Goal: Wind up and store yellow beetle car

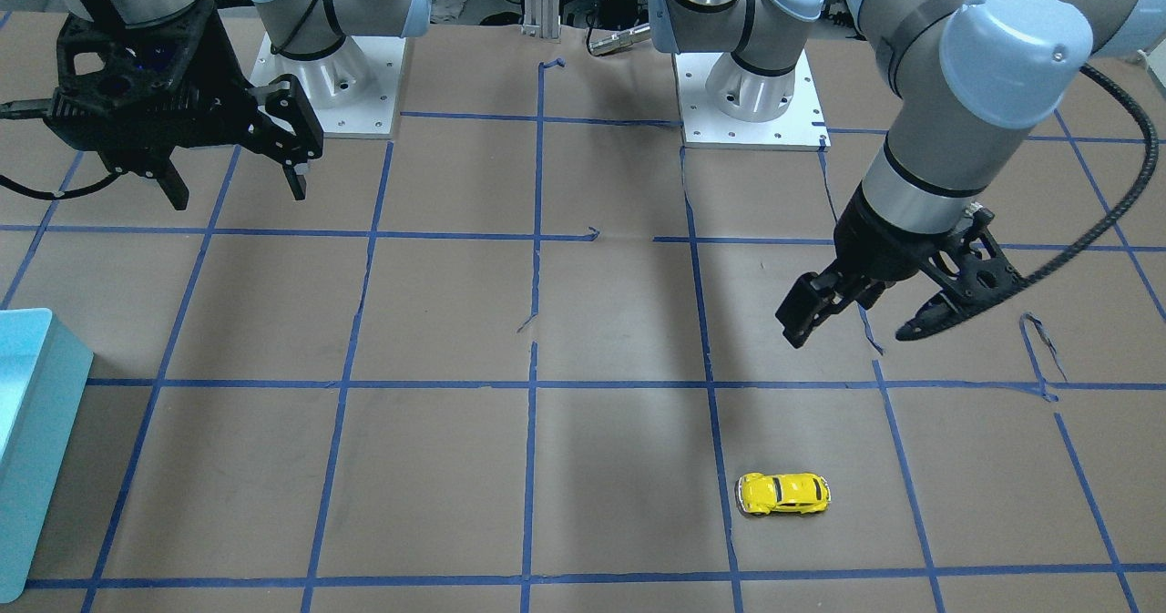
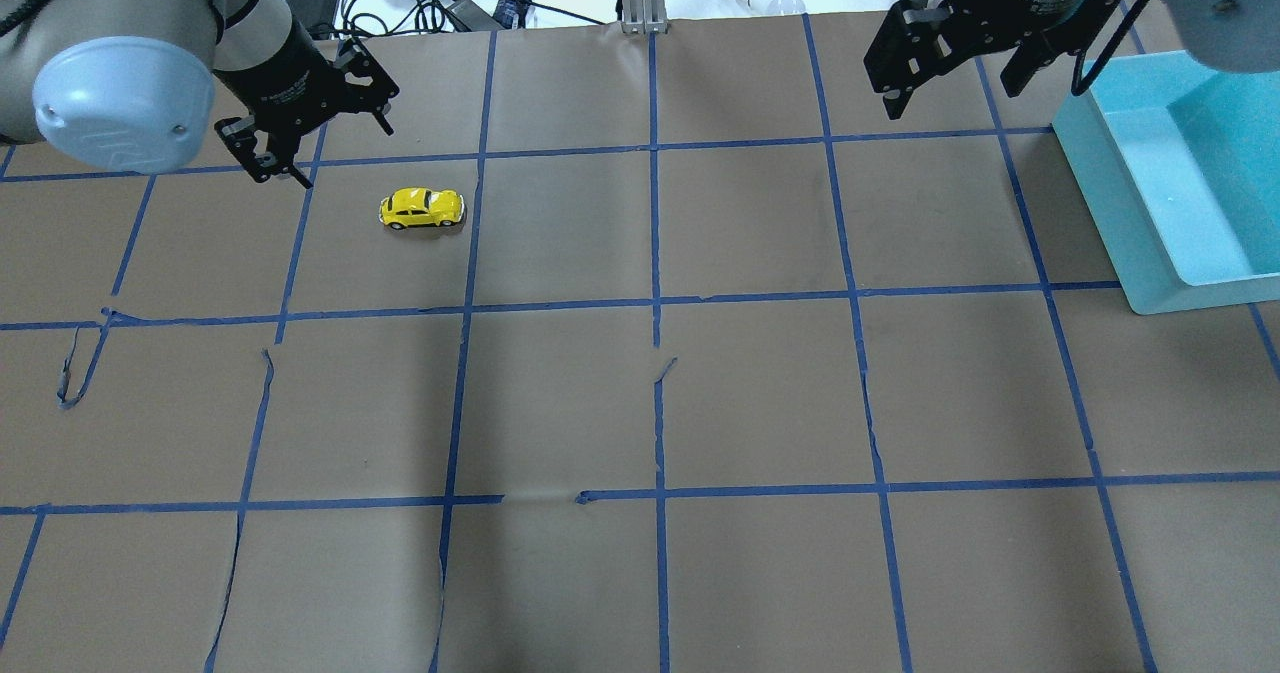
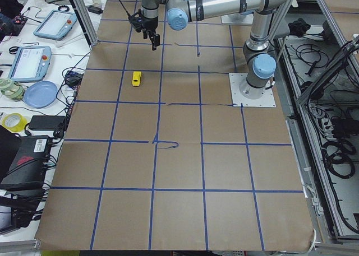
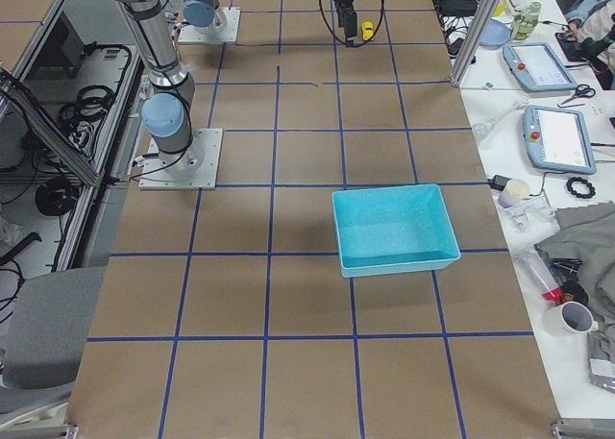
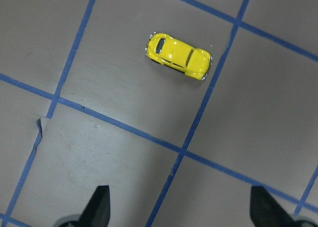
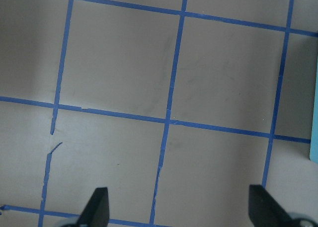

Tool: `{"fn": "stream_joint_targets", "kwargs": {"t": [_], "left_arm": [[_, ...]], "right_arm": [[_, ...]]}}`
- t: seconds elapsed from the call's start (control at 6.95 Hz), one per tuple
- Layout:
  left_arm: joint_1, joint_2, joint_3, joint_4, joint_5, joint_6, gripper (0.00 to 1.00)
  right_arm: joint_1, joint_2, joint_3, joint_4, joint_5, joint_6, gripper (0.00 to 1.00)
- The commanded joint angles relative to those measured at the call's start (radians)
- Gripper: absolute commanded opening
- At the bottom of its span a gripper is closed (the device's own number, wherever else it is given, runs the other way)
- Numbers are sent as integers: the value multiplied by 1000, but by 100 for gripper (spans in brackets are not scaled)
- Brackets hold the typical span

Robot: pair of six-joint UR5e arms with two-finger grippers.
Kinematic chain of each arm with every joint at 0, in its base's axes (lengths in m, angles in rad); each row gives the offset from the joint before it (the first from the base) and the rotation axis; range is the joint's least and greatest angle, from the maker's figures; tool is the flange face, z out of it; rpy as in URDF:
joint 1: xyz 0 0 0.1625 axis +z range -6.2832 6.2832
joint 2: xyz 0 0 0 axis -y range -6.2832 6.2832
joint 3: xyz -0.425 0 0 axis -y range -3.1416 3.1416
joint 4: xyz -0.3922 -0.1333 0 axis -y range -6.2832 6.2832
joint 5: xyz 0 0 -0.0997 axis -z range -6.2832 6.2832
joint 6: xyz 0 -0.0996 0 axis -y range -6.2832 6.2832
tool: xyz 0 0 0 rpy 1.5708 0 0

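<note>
The yellow beetle car (image 2: 422,208) stands on its wheels on the brown table, on my left side; it also shows in the front view (image 1: 783,494) and the left wrist view (image 5: 179,56). My left gripper (image 2: 340,153) hovers well above the table close to the car, open and empty, not touching it; its fingertips (image 5: 99,204) frame the bottom of the wrist view. My right gripper (image 2: 950,98) is open and empty, held high at the far right, next to the teal bin (image 2: 1120,203).
The teal bin (image 4: 394,261) is an open, empty box on my right side of the table. Blue tape lines divide the brown paper into squares, with a few torn strips (image 2: 85,373). The arm bases (image 1: 751,94) stand at the table's back edge.
</note>
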Motion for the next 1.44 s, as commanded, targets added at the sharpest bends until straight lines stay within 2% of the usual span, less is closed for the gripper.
{"fn": "stream_joint_targets", "kwargs": {"t": [0.0, 0.43, 0.86, 1.29], "left_arm": [[10, -86, -6, 28, -1, -472, 100], [15, -242, -2, 197, -3, -721, 100], [38, -353, 14, 330, -9, -734, 100], [41, -419, 24, 343, -12, -795, 100]], "right_arm": [[0, 0, 0, 0, 0, 0, 100], [0, 0, 1, 0, 0, 0, 100], [0, 0, 1, 0, 0, 0, 100], [0, 0, 0, 0, 0, 0, 100]]}}
